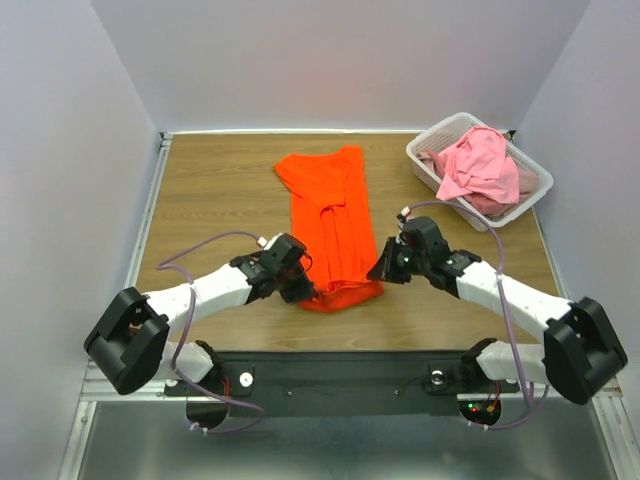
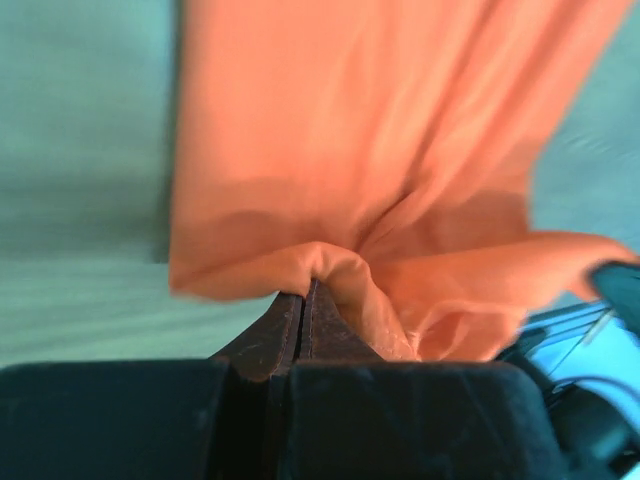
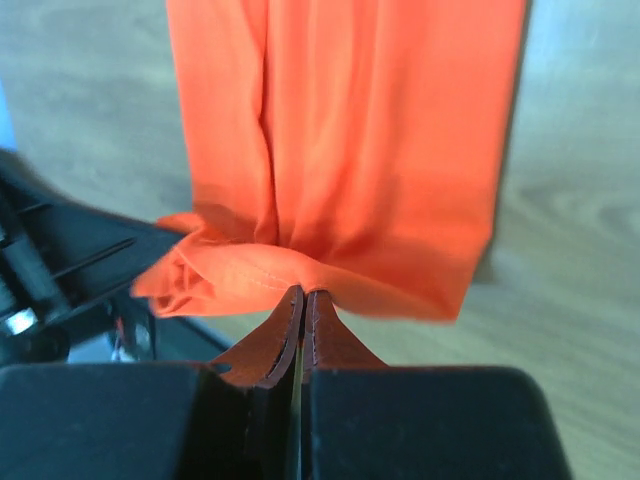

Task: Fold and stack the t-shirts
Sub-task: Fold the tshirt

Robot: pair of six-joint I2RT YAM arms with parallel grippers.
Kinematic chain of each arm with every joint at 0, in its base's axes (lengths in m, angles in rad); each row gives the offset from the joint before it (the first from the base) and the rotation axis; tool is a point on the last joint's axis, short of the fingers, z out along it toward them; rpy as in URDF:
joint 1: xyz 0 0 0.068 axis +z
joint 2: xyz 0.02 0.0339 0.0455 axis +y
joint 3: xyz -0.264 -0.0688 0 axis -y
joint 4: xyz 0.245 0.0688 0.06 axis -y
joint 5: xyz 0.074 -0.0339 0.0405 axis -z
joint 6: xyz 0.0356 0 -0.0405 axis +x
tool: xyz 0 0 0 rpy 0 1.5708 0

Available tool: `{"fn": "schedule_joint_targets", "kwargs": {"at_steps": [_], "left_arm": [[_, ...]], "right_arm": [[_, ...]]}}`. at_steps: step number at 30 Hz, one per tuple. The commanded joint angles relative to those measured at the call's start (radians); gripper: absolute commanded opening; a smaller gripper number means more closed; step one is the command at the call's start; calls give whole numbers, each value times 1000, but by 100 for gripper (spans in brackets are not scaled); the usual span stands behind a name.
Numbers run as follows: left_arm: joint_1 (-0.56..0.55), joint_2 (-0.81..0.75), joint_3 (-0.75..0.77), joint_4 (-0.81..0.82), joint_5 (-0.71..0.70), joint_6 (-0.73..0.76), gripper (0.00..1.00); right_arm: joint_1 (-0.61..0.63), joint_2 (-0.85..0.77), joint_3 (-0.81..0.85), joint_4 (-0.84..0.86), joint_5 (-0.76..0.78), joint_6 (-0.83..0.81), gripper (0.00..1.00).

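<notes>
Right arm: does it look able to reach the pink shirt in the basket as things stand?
Probably not yet: the right gripper is shut on the orange shirt at its near hem. Otherwise nothing lies between it and the pink shirt in the basket.

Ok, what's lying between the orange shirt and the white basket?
Nothing. Only a strip of bare wooden table separates the orange shirt from the basket, as the top view shows.

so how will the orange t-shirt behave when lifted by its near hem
Probably floppy: the orange t-shirt bunches and creases where the left gripper and right gripper pinch it. Thin cloth, so likely light, sagging between them once raised.
</notes>
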Motion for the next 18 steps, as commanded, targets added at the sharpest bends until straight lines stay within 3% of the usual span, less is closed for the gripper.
{"fn": "schedule_joint_targets", "kwargs": {"at_steps": [1, 11, 18], "left_arm": [[72, 16, 99, 13, -31, 111, 0], [233, 198, 330, -6, -42, 249, 0], [285, 309, 467, -33, -106, 285, 0]], "right_arm": [[4, 103, 130, 73, 101, -38, 0], [-1, 295, 392, 77, 317, -72, 0], [-13, 413, 518, 77, 452, -106, 0]]}}
